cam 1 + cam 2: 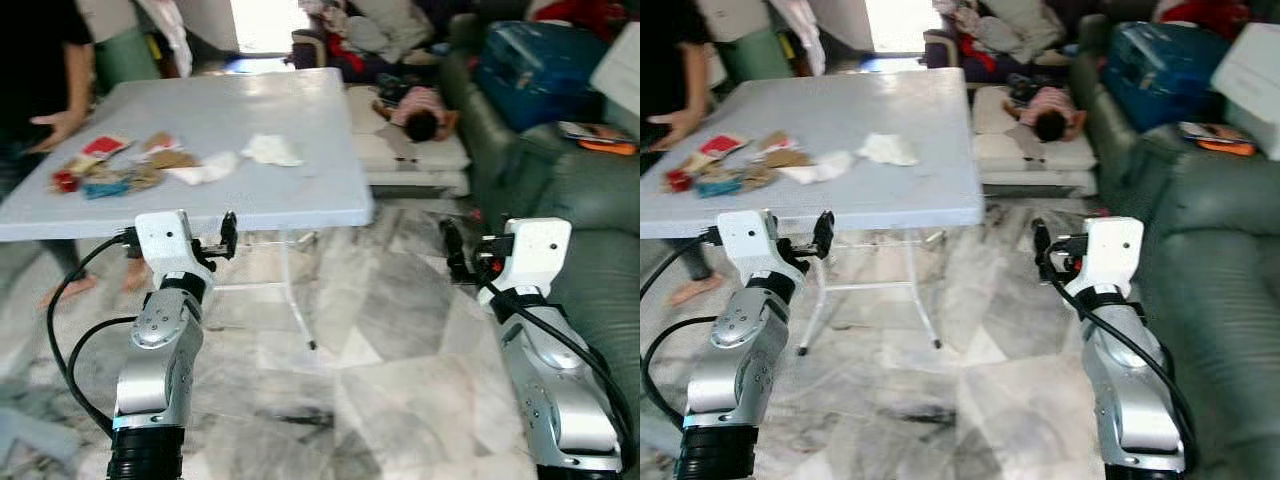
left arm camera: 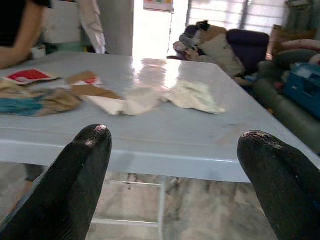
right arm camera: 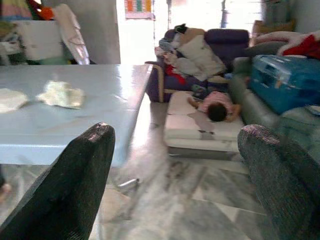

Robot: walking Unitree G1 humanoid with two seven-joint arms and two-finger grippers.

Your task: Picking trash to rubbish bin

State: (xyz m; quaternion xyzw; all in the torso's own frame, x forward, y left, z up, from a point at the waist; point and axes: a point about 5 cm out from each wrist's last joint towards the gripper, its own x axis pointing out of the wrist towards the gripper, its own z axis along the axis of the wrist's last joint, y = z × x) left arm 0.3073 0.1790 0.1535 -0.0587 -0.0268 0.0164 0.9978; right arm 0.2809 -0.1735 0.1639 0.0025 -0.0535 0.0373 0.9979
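- The surface [image 1: 300,190], a pale grey-blue folding table, is standing on a marble-patterned floor [image 1: 400,340], ahead and to the left of the robot.
- Trash is lying in a loose row toward the surface's left half: a red wrapper [image 1: 103,146] at the far left, brown paper pieces [image 1: 170,158] beside it, and a teal and tan heap [image 1: 108,184] nearer the front edge.
- A crumpled white tissue [image 1: 272,150] is sitting to the right of that row; a second white tissue [image 1: 206,169] is lying between it and the brown pieces.
- The left end effector [image 2: 172,180] is hovering above and in front of the surface's near edge, released, its two black fingers [image 2: 75,175] standing well apart and gripping nothing.
- The right end effector [image 3: 175,185] is hanging over the floor to the right of the surface, likewise released and empty, fingers [image 3: 70,185] spread wide.
- A person [image 1: 45,60] is standing at the surface's far left corner, one hand [image 1: 55,127] held in front of the body.
- A blue case [image 1: 540,60] is lying on the green sofa [image 1: 590,200] at far right; its contents cannot be told.
- Another person [image 1: 420,110] is lying on a white mattress [image 1: 410,155] on the floor beyond the surface.
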